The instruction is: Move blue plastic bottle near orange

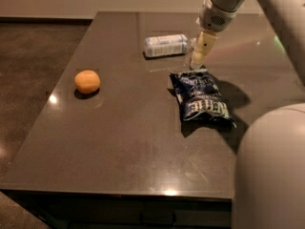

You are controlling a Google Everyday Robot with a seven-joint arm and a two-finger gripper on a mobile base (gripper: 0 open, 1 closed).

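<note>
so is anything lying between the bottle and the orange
Nothing visible. Only tabletop lies between the blue plastic bottle and the orange; the chip bag sits off that line, and the gripper hangs by the bottle's cap end.

Dark smooth counter with glossy glints. The blue plastic bottle is clear plastic, pale label. Crinkled shiny foil chip bag. Smooth matt orange. Pale smooth-plastic gripper just beside the bottle's cap end.
</note>
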